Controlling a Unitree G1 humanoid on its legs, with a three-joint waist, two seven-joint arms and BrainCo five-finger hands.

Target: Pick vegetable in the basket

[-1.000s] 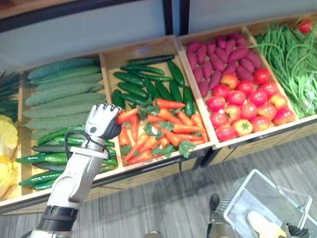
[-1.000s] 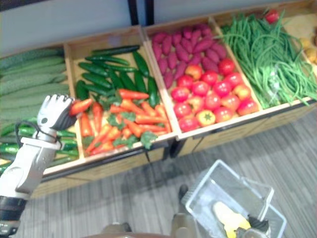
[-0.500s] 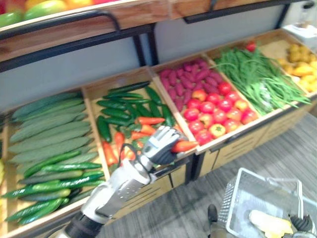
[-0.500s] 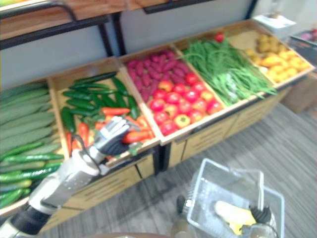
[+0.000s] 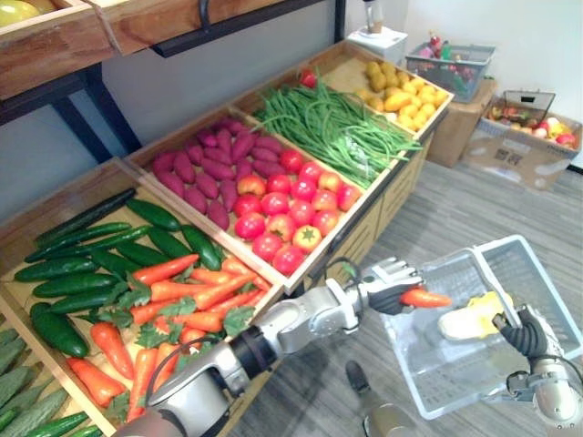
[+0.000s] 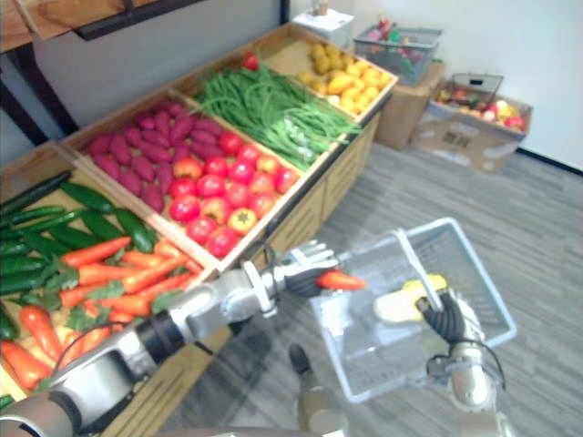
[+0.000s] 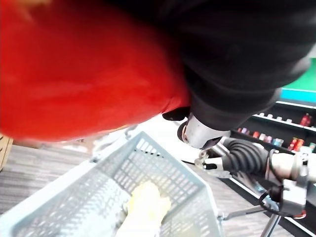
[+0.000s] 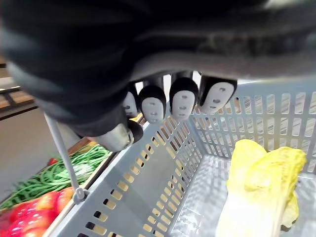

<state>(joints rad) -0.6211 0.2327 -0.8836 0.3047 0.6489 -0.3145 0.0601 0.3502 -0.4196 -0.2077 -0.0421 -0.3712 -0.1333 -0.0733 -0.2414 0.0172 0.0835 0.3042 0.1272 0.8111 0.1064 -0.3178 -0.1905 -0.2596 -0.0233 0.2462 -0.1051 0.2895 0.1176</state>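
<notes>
My left hand [image 5: 386, 289] reaches out over the near corner of a pale grey plastic basket [image 5: 442, 378] and is shut on an orange carrot [image 5: 424, 298], whose tip points over the basket. In the left wrist view the carrot [image 7: 84, 74] hangs close above the basket [image 7: 163, 185]. My right hand [image 5: 523, 333] is shut on the basket's handle and holds it above the floor; its dark fingertips [image 8: 182, 103] curl by the basket wall [image 8: 148, 197]. A yellow leafy cabbage [image 5: 469, 320] lies inside the basket.
To the left runs a wooden display of crates: carrots [image 5: 182, 300], dark cucumbers [image 5: 91, 255], purple sweet potatoes [image 5: 200, 173], tomatoes [image 5: 282, 214], green beans [image 5: 337, 132] and yellow produce [image 5: 401, 91]. A cardboard box [image 5: 524, 137] and another with a basket [image 5: 451, 64] on top stand far right on the grey floor.
The camera has swung right. My left hand has carried the carrot from the carrot crate's front edge out over the basket, which is now held higher.
</notes>
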